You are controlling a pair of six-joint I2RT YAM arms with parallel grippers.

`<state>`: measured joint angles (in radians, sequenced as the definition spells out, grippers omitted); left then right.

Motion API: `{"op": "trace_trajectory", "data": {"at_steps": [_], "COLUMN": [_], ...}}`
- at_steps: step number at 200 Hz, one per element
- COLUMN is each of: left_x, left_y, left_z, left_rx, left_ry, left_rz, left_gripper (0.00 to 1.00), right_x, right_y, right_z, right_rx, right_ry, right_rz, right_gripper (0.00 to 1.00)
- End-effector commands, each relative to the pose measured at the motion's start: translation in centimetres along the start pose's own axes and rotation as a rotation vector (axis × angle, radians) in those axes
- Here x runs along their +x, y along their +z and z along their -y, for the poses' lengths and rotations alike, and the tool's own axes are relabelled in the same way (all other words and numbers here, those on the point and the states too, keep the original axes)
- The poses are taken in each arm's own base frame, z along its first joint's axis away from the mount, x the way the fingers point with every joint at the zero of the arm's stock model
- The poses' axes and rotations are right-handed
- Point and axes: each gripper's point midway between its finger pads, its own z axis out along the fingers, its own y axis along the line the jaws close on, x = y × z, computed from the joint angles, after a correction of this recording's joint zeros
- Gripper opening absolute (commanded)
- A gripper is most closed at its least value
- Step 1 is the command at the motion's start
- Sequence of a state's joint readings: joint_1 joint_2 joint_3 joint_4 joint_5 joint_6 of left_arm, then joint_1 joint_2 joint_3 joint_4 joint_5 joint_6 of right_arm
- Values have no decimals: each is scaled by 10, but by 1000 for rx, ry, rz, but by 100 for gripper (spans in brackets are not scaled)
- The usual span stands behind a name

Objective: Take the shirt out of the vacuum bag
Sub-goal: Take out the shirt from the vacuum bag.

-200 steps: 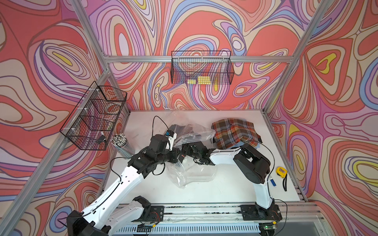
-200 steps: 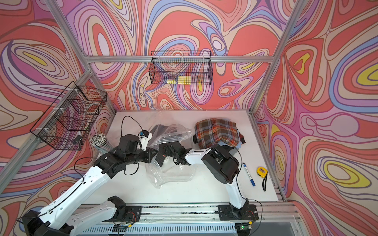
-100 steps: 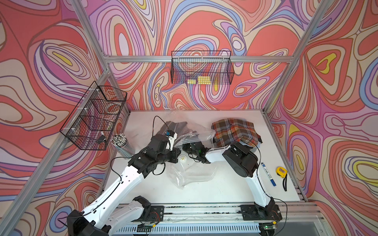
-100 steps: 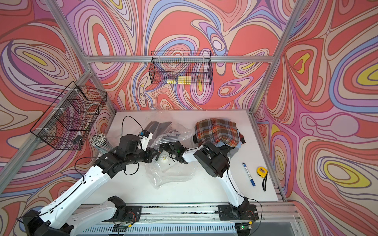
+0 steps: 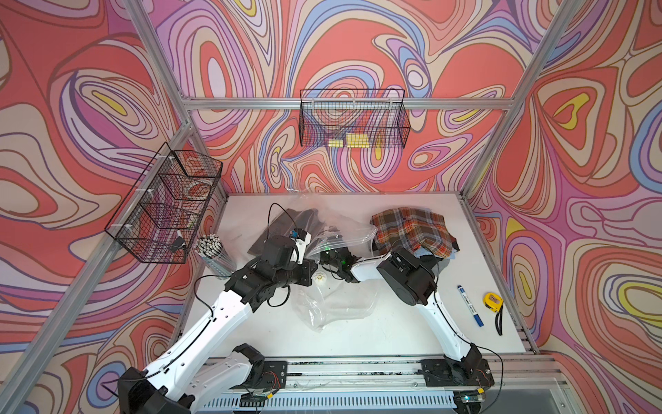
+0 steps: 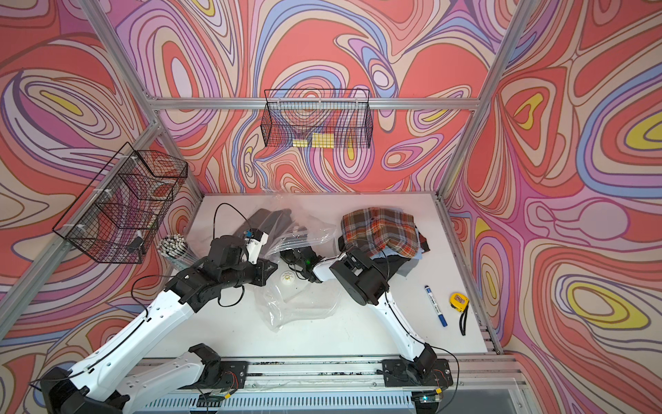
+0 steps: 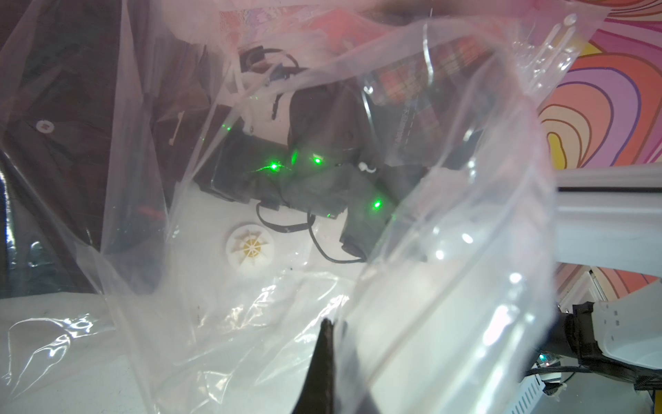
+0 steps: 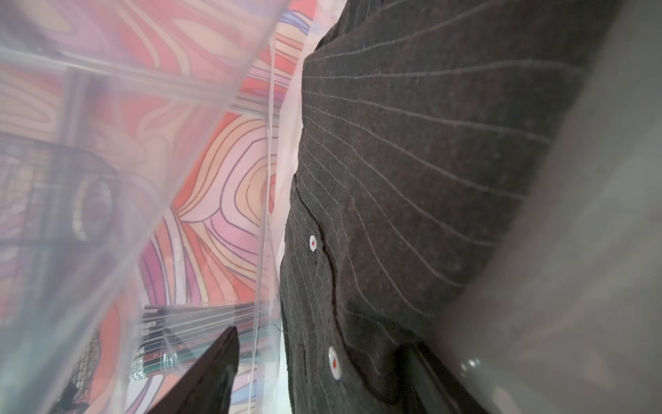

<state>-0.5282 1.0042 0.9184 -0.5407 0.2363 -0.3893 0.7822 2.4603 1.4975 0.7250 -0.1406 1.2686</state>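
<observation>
The vacuum bag lies crumpled mid-table, its white valve facing up. The shirt, dark with thin pinstripes and white buttons, sits in the bag's far left part. My left gripper is shut on a fold of the bag's plastic beside the valve. My right gripper is inside the bag and open. The shirt's buttoned edge lies between its fingers. Through the plastic in the left wrist view, the right gripper's body shows with green lights.
A plaid shirt tops a clothes pile at the back right. A blue marker and yellow tape measure lie at the right edge. A cup of sticks stands left. Wire baskets hang on the walls.
My right gripper has pushed further left into the bag toward the dark shirt, with its elbow swinging left. The bag has shifted a little. The left arm holds still.
</observation>
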Motion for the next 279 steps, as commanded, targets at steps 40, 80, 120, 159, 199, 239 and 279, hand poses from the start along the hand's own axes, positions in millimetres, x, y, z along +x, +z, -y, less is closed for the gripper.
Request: {"op": "trace_trajectory", "data": {"at_steps": [40, 80, 120, 159, 199, 239, 279], "left_x": [-5, -5, -5, -6, -6, -6, -6], "left_y": [2, 1, 1, -3, -2, -2, -1], "left_z": [3, 3, 3, 1, -1, -3, -5], "left_rx": [22, 23, 23, 9, -2, -15, -25], "left_ry": [0, 1, 1, 3, 0, -3, -3], "left_rz": [13, 15, 17, 32, 29, 27, 21], "left_gripper": [0, 0, 0, 0, 0, 0, 0], "right_x": [40, 32, 24, 18, 12, 19, 28], "right_y": [24, 35, 46, 30, -30, -99, -160], "right_z": [60, 40, 19, -17, -63, -105, -133], "right_rx": [209, 188, 171, 112, 79, 55, 54], "right_ry": [-53, -74, -106, -132, -194, -269, -313], "right_rz": [-113, -74, -52, -47, -11, 18, 45], "right_gripper": [65, 50, 21, 0, 0, 0, 0]}}
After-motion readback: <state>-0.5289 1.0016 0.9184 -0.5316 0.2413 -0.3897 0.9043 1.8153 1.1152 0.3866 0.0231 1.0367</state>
